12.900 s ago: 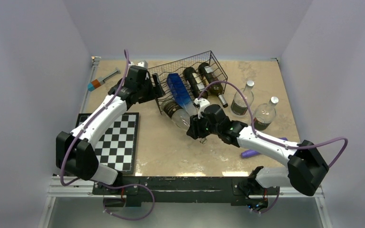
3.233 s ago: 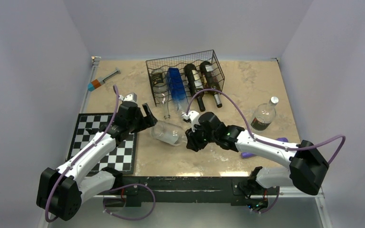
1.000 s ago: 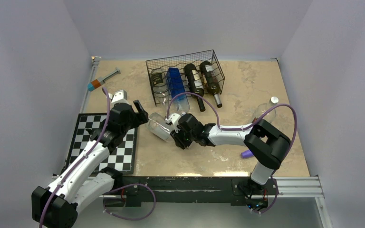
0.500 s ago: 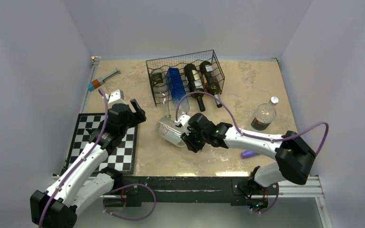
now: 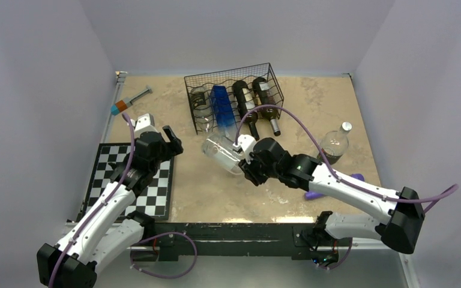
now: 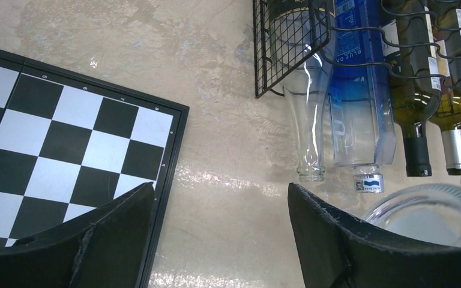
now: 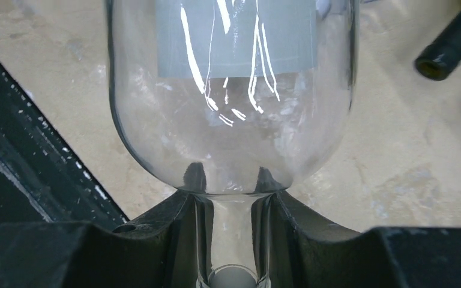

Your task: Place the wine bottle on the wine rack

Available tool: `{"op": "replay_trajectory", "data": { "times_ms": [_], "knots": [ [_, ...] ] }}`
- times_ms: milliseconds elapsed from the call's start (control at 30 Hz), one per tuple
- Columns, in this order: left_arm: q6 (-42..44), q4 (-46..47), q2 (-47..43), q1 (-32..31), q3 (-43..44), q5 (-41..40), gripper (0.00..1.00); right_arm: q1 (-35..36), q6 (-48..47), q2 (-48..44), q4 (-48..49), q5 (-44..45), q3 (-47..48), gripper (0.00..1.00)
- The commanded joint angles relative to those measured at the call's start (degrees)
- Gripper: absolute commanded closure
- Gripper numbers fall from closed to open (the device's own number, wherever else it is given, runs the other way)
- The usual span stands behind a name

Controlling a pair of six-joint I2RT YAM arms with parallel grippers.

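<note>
Marbled tabletop, clear bottle gripped by its neck

Lower centre, the right gripper [image 7: 231,240] clamps the wine bottle [image 5: 221,152] at the neck, its base pointing up-frame toward the wine rack [image 5: 279,90]. The left gripper [image 5: 171,139] hangs wide and empty near the chessboard [image 5: 138,180], probably keeping clear.

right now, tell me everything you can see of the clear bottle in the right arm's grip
The clear bottle is colourless glass, empty-looking, with a grey label and a rounded shoulder. The right end effector is shut on its neck. It is held on its side in front of the wine rack. Whether it touches the table is unclear.
</note>
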Motion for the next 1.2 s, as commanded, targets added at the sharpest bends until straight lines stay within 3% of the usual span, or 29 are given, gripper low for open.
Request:
{"op": "replay_trajectory", "data": {
  "times_ms": [0, 233, 400, 667, 1167],
  "knots": [
    [1.68, 2.12, -0.49, -0.08, 1.11, 2.38, 0.15, -1.73, -3.56, -2.41, 11.7, 8.33, 10.71, 1.0],
    [3.13, 3.57, -2.08, -0.05, 0.9, 4.71, 0.13, -13.78, 2.34, 3.1, 15.99, 10.12, 18.71, 1.0],
    [5.39, 5.88, -2.95, -0.03, 0.78, 9.63, 0.1, -20.79, 2.84, 13.17, 15.81, 13.3, 27.88, 1.0],
    [9.62, 9.22, -3.54, -0.06, 1.84, 19.95, 0.01, -25.76, -0.91, 25.53, 22.56, 18.96, 34.66, 1.0],
    [10.37, 10.36, -0.2, -0.1, 3.57, 24.02, 0.01, -33.61, -3.88, 36.8, 20.13, 13.27, 44.27, 1.0]
  ]
}}
